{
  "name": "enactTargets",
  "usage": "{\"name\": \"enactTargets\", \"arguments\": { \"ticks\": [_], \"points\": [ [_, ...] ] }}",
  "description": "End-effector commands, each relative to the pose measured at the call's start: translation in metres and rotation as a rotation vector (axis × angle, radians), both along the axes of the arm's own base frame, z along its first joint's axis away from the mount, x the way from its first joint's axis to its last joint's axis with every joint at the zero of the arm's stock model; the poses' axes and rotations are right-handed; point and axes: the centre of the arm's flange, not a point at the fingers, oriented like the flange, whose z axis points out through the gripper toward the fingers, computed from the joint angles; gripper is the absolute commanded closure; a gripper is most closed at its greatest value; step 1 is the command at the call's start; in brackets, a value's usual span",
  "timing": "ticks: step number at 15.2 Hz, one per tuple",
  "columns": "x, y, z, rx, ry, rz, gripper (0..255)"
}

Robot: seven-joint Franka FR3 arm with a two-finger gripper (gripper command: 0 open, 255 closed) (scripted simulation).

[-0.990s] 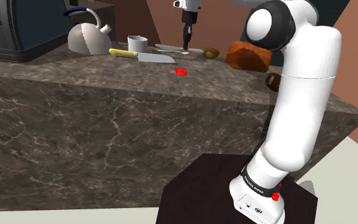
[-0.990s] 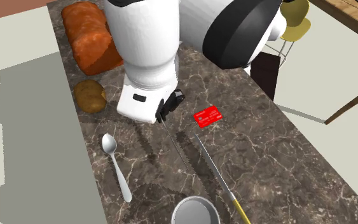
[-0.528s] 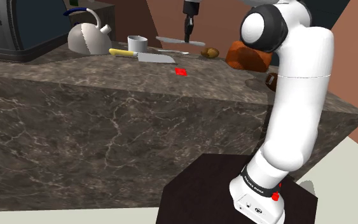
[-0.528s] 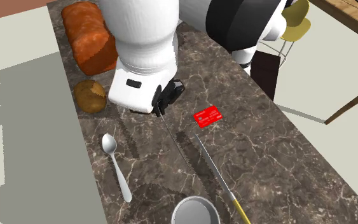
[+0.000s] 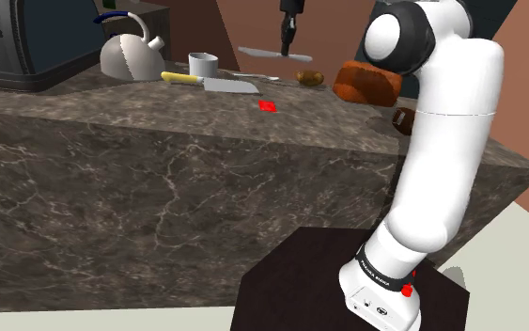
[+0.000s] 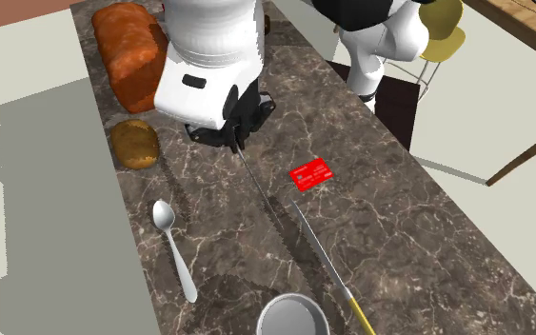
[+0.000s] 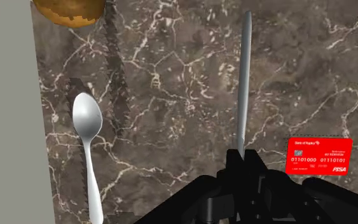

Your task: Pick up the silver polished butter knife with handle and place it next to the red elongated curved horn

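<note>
Butter knife (image 7: pixel 243 76) held above the table (image 5: pixel 159 188)
The tool (image 7: pixel 242 159) pinches one end; a spoon (image 7: pixel 87 127) and red card (image 7: pixel 318 156) lie below.

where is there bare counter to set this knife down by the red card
Bare marble lies beyond the red card, toward the edge of the counter on the second exterior view's right, and between the spoon and the yellow-handled knife. It is crowded by the white cup and near the bread loaf. The tool holds the butter knife.
</note>
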Motion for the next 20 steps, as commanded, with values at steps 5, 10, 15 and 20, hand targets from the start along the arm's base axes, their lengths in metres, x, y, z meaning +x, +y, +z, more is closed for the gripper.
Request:
{"name": "enactTargets", "arguments": {
  "ticks": [5,10,15,20],
  "points": [
    [-0.071,-0.034,-0.002,0.0,0.0,0.001,255],
    [-0.13,-0.063,-0.002,0.0,0.0,0.001,255],
    [-0.19,-0.093,-0.002,0.0,0.0,0.001,255],
    [-0.249,-0.122,-0.002,0.0,0.0,0.001,255]
  ]
}}
